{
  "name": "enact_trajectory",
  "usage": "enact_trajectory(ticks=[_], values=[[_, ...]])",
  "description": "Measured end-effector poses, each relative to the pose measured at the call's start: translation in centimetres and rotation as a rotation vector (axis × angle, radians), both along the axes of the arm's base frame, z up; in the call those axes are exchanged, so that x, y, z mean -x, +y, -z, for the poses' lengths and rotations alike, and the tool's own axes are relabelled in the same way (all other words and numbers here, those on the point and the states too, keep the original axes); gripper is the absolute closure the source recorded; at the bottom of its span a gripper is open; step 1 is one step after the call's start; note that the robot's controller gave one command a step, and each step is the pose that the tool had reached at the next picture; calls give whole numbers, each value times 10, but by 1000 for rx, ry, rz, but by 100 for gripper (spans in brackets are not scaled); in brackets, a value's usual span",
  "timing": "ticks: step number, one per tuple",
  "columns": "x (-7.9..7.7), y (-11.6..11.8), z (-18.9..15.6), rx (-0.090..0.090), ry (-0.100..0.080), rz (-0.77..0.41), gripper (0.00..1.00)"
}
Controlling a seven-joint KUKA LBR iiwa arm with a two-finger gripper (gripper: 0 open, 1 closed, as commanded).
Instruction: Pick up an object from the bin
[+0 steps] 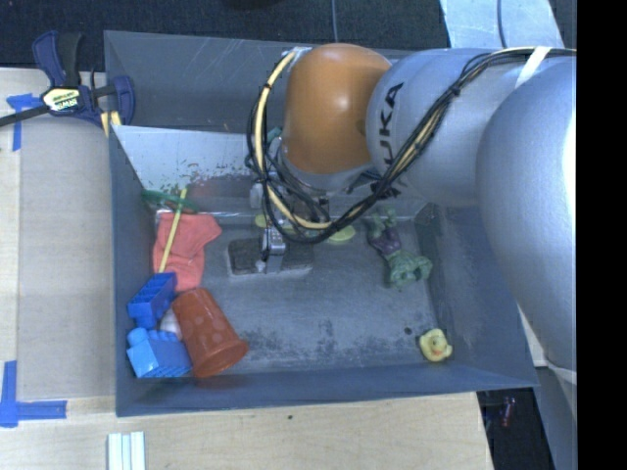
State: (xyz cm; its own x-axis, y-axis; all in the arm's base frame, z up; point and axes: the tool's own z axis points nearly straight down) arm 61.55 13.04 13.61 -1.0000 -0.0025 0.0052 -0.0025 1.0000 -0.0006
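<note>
Arm [470, 135] comes in from the right. Its orange cover [328, 106] and looped cables [263, 116] hang over the far middle of the bin [294, 385]. The gripper [270, 251] is down at the floor, left of centre. It is against the middle of a dark grey oblong piece [243, 257] lying flat there. Cannot tell whether the jaws are released, clenched or gripping, and nothing is seen held.

Just left of that piece is a coral-pink cloth [191, 241] with a yellow stick [172, 229] across it. The near-left corner holds a heap: blue building blocks [154, 302] and a red-orange cup [208, 333] on its side, touching. Right of the gripper, apart from it, is a green toy figure [397, 255]. A yellow rubber duck [434, 345] is in the near-right corner.
</note>
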Motion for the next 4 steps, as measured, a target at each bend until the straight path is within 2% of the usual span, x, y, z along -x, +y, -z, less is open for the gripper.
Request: enact_trajectory(ticks=[1, 2, 3, 4], values=[[-2, 0, -4, -1, -8, 3, 0], [-6, -25, 63, -2, -7, 156, 0], [-5, -23, 19, -3, -12, 184, 0], [1, -34, 26, -3, -11, 216, 0]])
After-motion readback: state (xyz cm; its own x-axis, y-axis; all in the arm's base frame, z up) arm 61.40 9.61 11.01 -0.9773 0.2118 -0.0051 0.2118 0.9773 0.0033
